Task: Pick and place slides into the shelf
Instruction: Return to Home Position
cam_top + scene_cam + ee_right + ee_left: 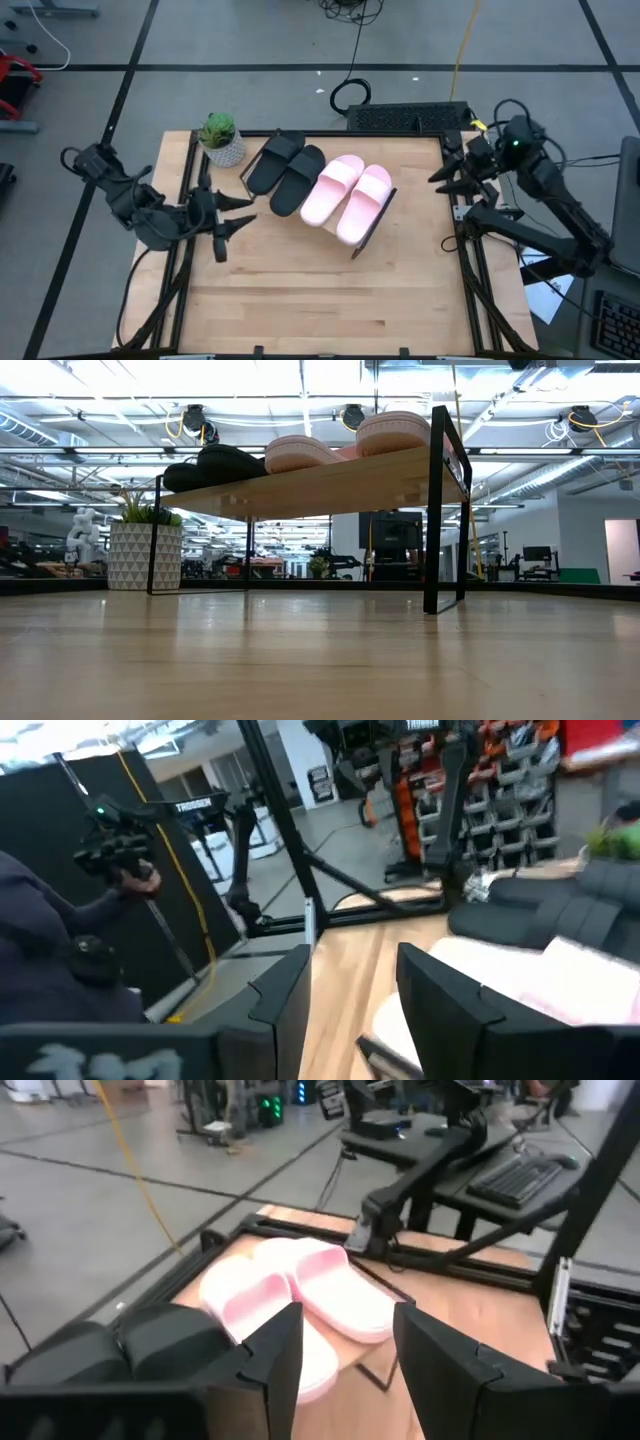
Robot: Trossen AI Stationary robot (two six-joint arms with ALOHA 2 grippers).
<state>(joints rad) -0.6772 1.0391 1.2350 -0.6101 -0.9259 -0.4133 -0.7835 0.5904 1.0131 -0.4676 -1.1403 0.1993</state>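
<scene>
A light wooden table (pixel 320 290) stands on a grey workshop floor, with racks and desks in the room beyond it. The shelf (pixel 330 482) sits slanted near the far side of the table, and all four slides lie on its plank top. The black slides (pixel 285 170) lie side by side at the end nearest a small potted plant (pixel 221 140). The pink slides (pixel 350 195) lie side by side at the other end, just beside the black pair.

The left gripper (pixel 250 210) hovers above the table near the black pair, fingers spread and holding nothing. The right gripper (pixel 440 168) hangs at the table's right edge, well apart from the shelf, also released and empty. In the right wrist view a dark shape at the edge may be a person's sleeve (pixel 45 935), though it is too blurred to be sure.
</scene>
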